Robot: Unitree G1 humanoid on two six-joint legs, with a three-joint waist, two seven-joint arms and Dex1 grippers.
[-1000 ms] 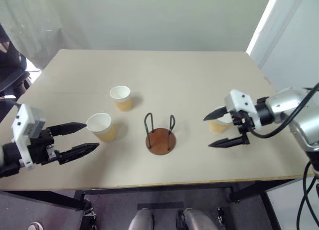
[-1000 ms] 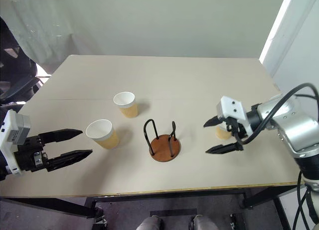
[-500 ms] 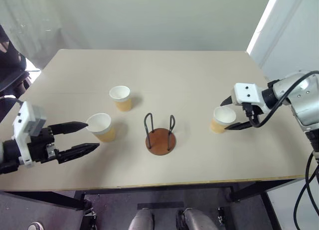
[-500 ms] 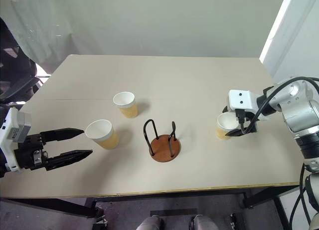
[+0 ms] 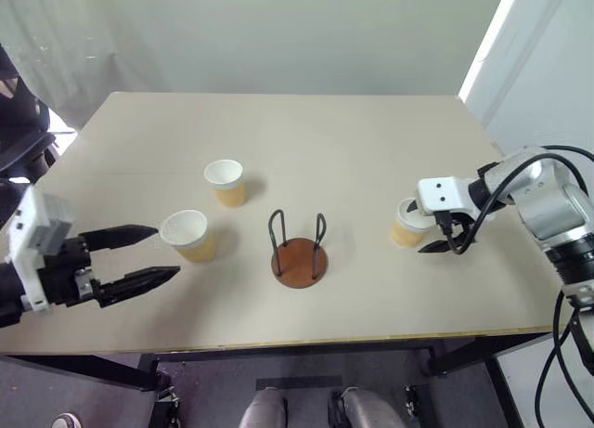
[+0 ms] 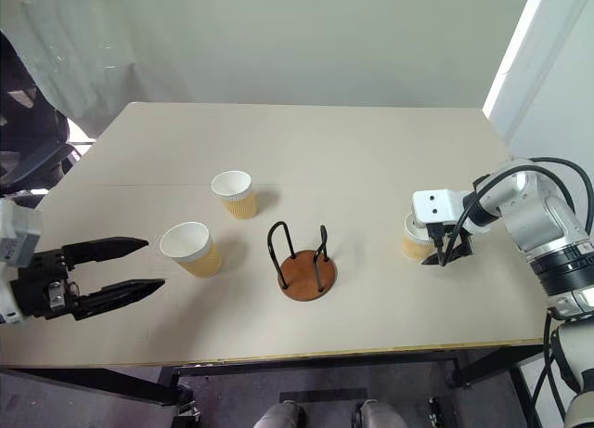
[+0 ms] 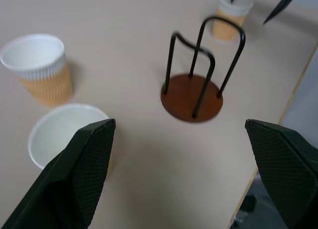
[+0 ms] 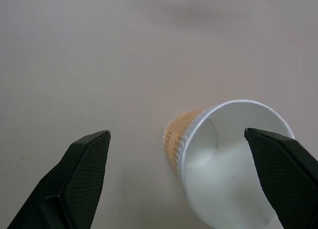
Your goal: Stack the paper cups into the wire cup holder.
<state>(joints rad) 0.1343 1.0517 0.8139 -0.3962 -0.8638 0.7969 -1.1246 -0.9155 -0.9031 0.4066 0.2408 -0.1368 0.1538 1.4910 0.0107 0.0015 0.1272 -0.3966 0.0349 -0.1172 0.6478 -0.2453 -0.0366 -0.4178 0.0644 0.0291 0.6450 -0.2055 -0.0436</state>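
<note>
**Three cups on the table, stand empty, both grippers spread wide**

On the pale table (image 5: 371,149): three paper cups, all upright and open end up, none in the wire stand (image 5: 299,250). Stand near the front middle of the table, brown disc base flat, two dark wire loops upright, nothing between them.

Left of the stand, close to the front: one cup (image 5: 188,236), white inside, tan outside. Farther back and slightly nearer the stand: a second cup (image 5: 225,182), apart from the first. Right of the stand, well apart from it: the third cup (image 5: 407,224).

Left gripper (image 5: 160,252) low over the front left of the table, fingers pointing toward the stand, jaws released and wide, nothing between them. Upper fingertip (image 5: 148,232) just beside the rim of the nearest cup; touching or not, cannot tell. In the left wrist view, that cup (image 7: 67,134) partly behind one finger, stand (image 7: 193,96) ahead, far cup (image 7: 230,14) beyond it.

Right gripper (image 6: 432,247) angled down at the third cup from its right side, jaws released and wide. In the right wrist view, cup (image 8: 218,159) lying toward one finger (image 8: 285,174) with table showing between it and the other finger, not clamped. Contact with the near finger: cannot tell.
</note>
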